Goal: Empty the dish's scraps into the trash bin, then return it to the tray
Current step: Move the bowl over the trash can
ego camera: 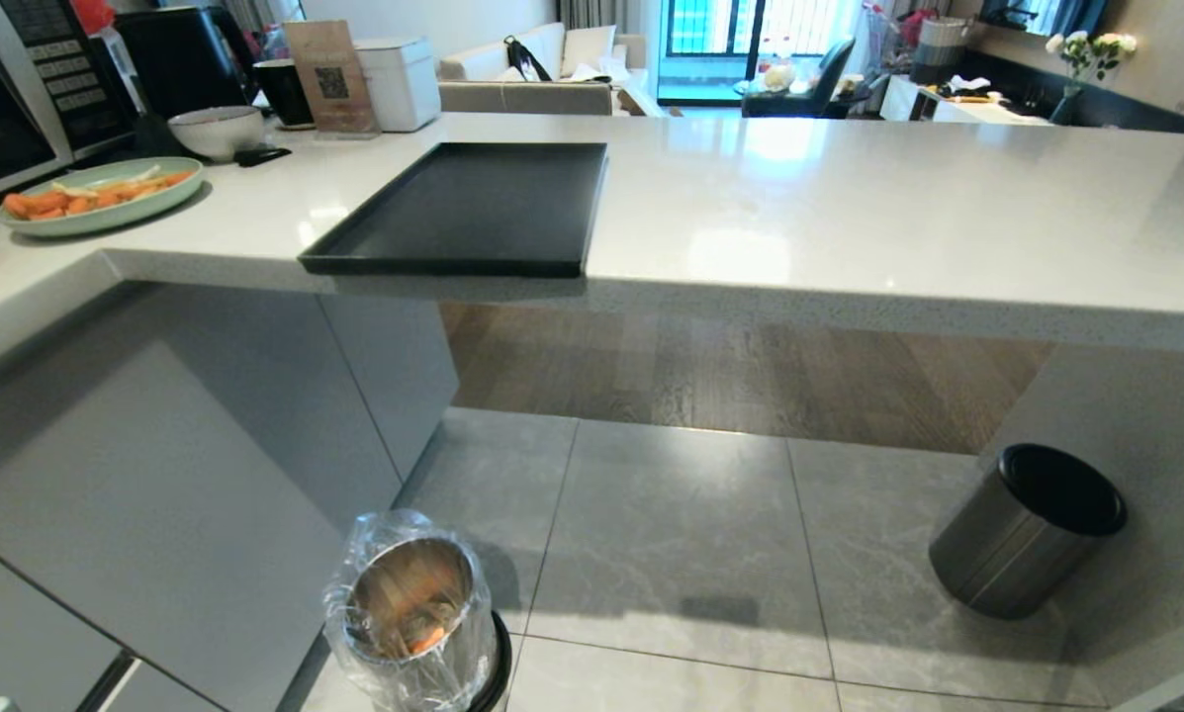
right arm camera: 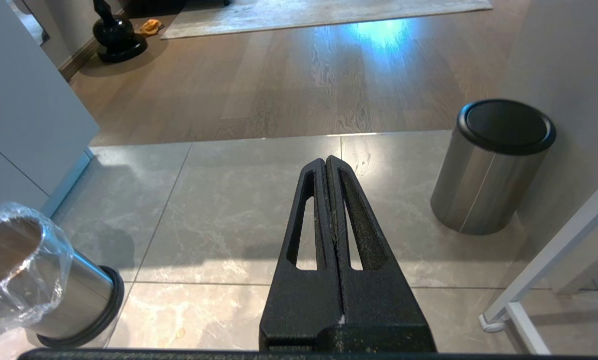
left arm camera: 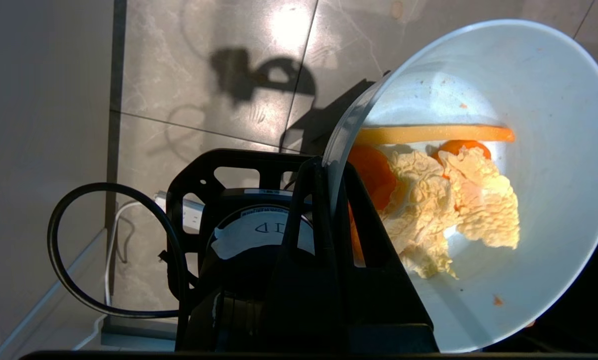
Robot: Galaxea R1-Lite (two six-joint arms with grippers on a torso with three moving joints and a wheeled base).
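Left gripper pinches the dish rim, tilted, scraps inside, for the near-left trash bin; right gripper closed, empty

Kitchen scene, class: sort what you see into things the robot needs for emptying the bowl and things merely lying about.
Needed:
bowl, pinched at its rim by the left gripper
scraps inside it
bagged bin

Lying about:
black tray
green plate of carrot sticks
dark lidded bin
grey bowl
right gripper, shut, idle
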